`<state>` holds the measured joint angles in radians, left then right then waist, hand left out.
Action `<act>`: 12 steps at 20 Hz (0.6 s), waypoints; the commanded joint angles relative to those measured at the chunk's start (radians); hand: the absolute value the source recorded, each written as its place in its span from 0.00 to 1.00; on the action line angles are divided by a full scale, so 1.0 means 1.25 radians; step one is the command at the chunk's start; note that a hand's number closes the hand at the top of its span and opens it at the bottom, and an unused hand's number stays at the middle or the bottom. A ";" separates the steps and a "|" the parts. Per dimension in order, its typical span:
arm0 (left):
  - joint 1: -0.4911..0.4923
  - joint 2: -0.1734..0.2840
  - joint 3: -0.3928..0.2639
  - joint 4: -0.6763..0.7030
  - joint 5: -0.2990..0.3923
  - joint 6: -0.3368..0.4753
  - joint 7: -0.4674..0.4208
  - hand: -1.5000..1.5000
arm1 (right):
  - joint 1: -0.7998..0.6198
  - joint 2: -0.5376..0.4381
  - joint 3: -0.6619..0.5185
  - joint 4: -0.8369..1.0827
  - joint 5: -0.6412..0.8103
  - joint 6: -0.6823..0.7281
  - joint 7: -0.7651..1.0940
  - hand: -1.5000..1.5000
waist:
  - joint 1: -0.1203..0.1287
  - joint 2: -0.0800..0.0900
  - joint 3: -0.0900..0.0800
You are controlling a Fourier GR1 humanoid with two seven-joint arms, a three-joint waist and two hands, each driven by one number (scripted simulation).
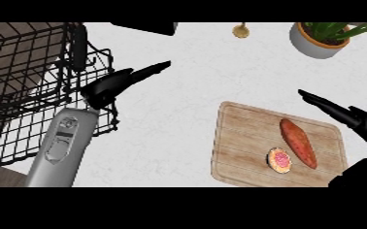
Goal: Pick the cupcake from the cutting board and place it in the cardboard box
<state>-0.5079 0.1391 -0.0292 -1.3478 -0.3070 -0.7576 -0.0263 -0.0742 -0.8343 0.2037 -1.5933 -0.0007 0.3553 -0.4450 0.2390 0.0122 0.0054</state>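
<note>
Cupcake (pixel 279 159) waits on the board (pixel 243 145), at five o'clock.
Both hands, left (pixel 114 85) and right (pixel 337 109), hold nothing, fingers straight. It looks light and soft; I'd grip its sides.

Your white speckled desk (pixel 179 111) carries a wooden cutting board (pixel 243 150) at lower right, a black wire rack (pixel 43 87) at left, and a potted plant (pixel 323 39) at the far right corner.
</note>
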 commanded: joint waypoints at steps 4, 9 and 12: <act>0.058 0.058 0.190 0.026 -0.074 0.229 0.073 0.50 | -0.013 -0.108 0.056 -0.006 0.145 0.037 0.001 0.00 | 0.040 -0.005 -0.009; 0.060 0.034 0.211 0.030 -0.109 0.263 0.072 0.50 | -0.017 -0.115 0.114 -0.003 0.207 0.053 0.010 0.00 | 0.044 0.000 -0.006; 0.068 0.019 0.228 0.029 -0.136 0.292 0.070 0.50 | -0.025 -0.119 0.143 -0.010 0.252 0.051 0.028 0.00 | 0.031 0.000 -0.007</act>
<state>-0.5287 0.0566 0.0437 -1.3205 -0.4313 -0.6232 -0.0207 -0.0938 -0.9713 0.3414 -1.6035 0.2491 0.4179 -0.4301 0.2554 0.0086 0.0090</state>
